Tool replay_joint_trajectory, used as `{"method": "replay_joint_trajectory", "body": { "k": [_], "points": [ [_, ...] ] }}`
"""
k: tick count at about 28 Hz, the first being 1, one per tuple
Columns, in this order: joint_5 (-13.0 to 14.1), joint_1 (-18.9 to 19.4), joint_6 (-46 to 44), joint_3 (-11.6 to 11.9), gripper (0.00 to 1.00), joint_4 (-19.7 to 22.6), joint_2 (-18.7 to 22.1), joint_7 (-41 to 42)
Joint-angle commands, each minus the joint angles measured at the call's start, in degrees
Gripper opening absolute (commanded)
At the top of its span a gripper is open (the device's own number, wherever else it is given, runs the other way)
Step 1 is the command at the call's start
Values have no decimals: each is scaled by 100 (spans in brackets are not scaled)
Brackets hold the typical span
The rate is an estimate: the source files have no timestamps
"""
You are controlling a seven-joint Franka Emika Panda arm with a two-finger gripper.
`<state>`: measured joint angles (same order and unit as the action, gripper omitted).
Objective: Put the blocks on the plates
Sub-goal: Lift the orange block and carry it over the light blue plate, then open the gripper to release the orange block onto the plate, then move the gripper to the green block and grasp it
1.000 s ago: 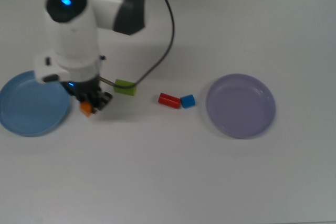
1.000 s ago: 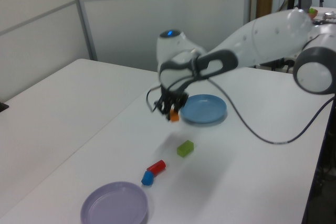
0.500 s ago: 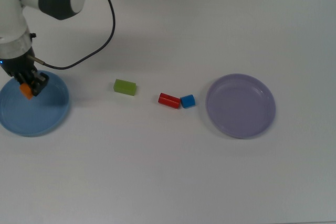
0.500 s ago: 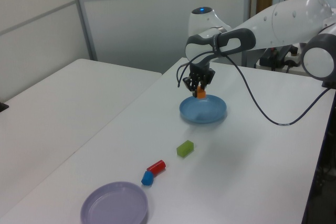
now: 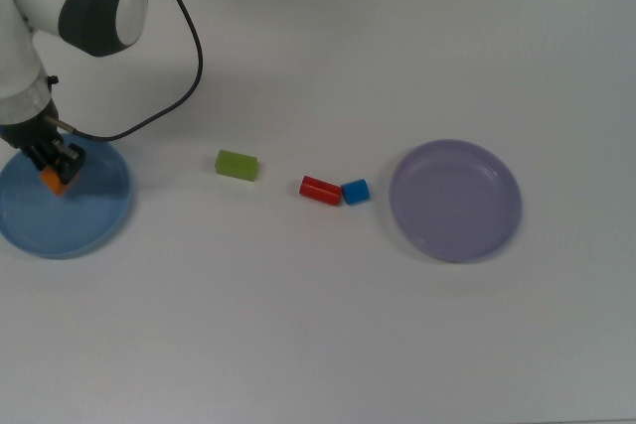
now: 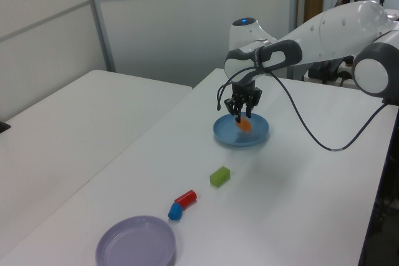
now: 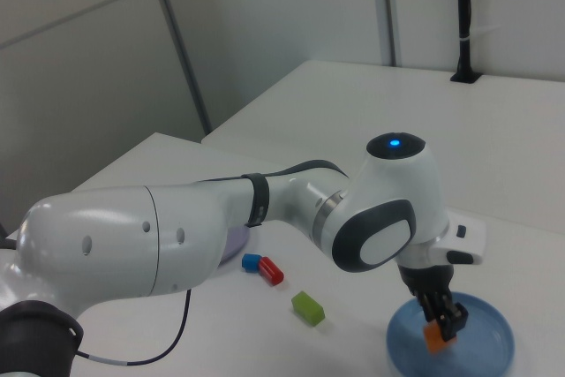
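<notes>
The orange block [image 5: 52,182] [image 6: 245,125] [image 7: 433,336] is falling, tilted, toward the light blue plate [image 5: 89,225] [image 6: 259,135] [image 7: 490,342], at the top view's left. My gripper [image 5: 55,161] [image 6: 244,114] [image 7: 446,322] hangs just above it, open, its fingers off the block. The green block [image 5: 237,164] [image 6: 219,176] rests on the table mid-way. The red cylinder [image 5: 320,190] [image 6: 186,199] and the small blue block [image 5: 355,191] [image 6: 175,212] touch each other beside the lavender plate [image 5: 455,201] [image 6: 136,244], which holds nothing.
A black cable [image 5: 189,67] loops from the arm down over the white table [image 5: 328,325]. A second table [image 6: 75,123] adjoins at the left view's left. The arm's bulk [image 7: 177,245] fills the right view's left and hides part of the lavender plate.
The arm carried the orange block from beside the green block to over the light blue plate, then lowered. The block has left the fingers and is now falling toward the plate.
</notes>
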<state>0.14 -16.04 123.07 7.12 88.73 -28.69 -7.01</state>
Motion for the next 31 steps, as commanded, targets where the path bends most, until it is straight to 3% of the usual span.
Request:
{"method": "replay_joint_trajectory", "body": {
  "k": [1, 5, 11, 15, 21, 25, 31],
  "points": [
    [-84, 13, -126, -9, 100, -49, 74, 24],
    [-84, 57, -152, -26, 100, -49, 152, 24],
    [-41, 214, -958, -166, 100, 4, 635, 7],
    [3, 382, -1425, -211, 100, 241, 970, -28],
    [-14, 461, -1620, -615, 100, 865, 1480, -319],
    [-172, 426, -1593, -922, 100, 909, 1445, 172],
    [-251, 435, -1593, -993, 100, 909, 1427, 1543]
  ]
}}
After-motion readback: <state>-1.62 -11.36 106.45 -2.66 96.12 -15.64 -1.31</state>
